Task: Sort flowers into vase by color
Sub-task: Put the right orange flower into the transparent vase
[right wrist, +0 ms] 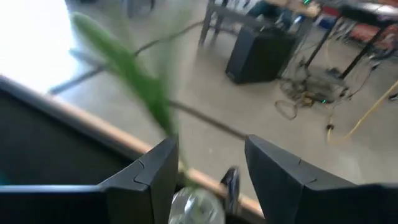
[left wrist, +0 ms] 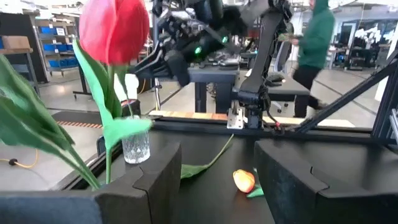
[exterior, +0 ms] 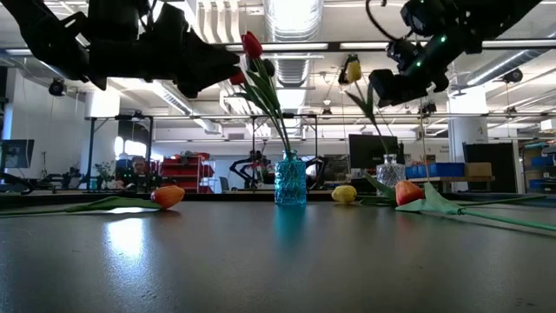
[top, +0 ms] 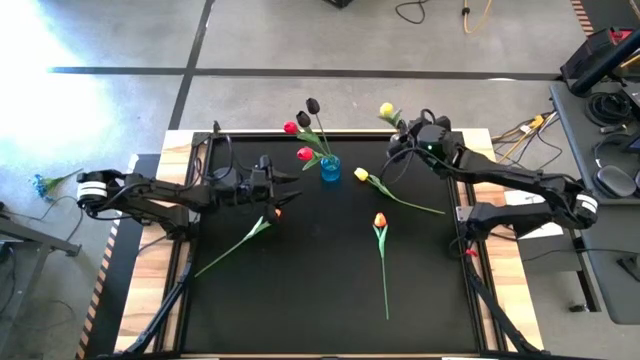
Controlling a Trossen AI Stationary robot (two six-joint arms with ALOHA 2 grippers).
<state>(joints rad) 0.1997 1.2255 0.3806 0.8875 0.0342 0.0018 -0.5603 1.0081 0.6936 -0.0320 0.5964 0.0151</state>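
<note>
With our right gripper (top: 412, 133) spread open and holding nothing, the yellow tulip (top: 387, 110) leaning in the clear vase (right wrist: 194, 206) could tip it over.

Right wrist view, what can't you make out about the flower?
Right wrist view: the green stem is a blur; its flower head lies out of frame.
Same view: the clear vase is cut off by the edge.
High view: the right gripper hides that vase, so whether the stem sits inside is unclear.
</note>
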